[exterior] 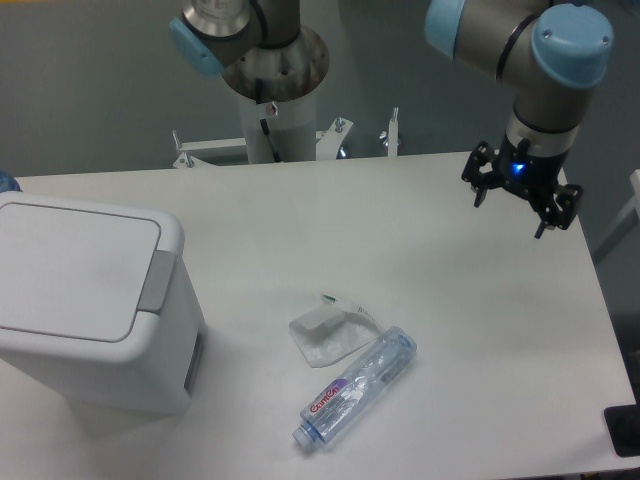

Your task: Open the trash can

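Hanging above the far right part of the table [470,300], the gripper [520,192] is well apart from the trash can [95,310], which sits at the near left edge of the table. The whole job turns on that gap: the can lies across the table from the claw, to the picture's left and nearer the camera, with a crumpled clear plastic wrapper [325,335] and a clear plastic bottle [355,388] lying on the surface in between but closer to the front.

The claw points downward and its fingers look spread, with nothing between them, though the dark tips are small and partly blurred, so I would call it open only with some caution. A blue light glows on the wrist just above it.

The can's flat white lid [70,265] is down and closed. Its grey push tab [154,282] runs along the lid's right edge, the side facing the gripper, with its long axis going front to back as seen here. That favours a plain approach: the arm would likely need to travel across and toward the camera, then come down on the tab from above.

Nothing of the task appears done yet; the lid is shut and the claw touches nothing. The bottle and wrapper sit in front of the straight path rather than on it, so they should pose little risk.
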Available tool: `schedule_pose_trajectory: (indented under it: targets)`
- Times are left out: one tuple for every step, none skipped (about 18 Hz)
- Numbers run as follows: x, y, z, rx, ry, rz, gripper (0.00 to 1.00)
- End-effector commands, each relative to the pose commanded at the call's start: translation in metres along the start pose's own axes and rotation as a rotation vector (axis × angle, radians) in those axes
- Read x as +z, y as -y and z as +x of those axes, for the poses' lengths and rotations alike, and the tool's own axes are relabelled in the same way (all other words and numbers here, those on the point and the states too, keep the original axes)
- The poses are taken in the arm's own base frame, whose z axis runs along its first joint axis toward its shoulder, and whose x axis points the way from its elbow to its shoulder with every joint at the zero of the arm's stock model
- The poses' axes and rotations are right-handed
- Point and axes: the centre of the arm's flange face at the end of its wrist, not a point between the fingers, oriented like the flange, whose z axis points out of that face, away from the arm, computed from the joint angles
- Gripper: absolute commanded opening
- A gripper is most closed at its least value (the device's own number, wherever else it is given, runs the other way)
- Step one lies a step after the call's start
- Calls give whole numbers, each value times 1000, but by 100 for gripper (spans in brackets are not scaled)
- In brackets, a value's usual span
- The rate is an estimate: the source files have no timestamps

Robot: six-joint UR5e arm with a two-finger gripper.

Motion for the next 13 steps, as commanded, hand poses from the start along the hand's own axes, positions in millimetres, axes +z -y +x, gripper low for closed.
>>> schedule_pose_trajectory:
  targets:
    - [2,0,0,4,-3,0,100]
    - [3,-1,-1,6,-1,0,100]
    - [3,-1,-2,5,-1,0,100]
    - [3,-2,-2,5,-1,-1,100]
    - [5,-2,-1,4,-6,-1,100]
    - [10,-3,1,3,-15,-2,100]
    - [15,-5,5,1,-26,-2,100]
    - [16,-5,8,-4,-29,2,100]
    - [13,-2,11,-7,-29,10,100]
    - [16,1,13,-9,-36,22,100]
    - [16,3,15,-29,-39,35,100]
    - [14,6,17,-78,-40,48,100]
    - [16,8,19,-134,-48,54,100]
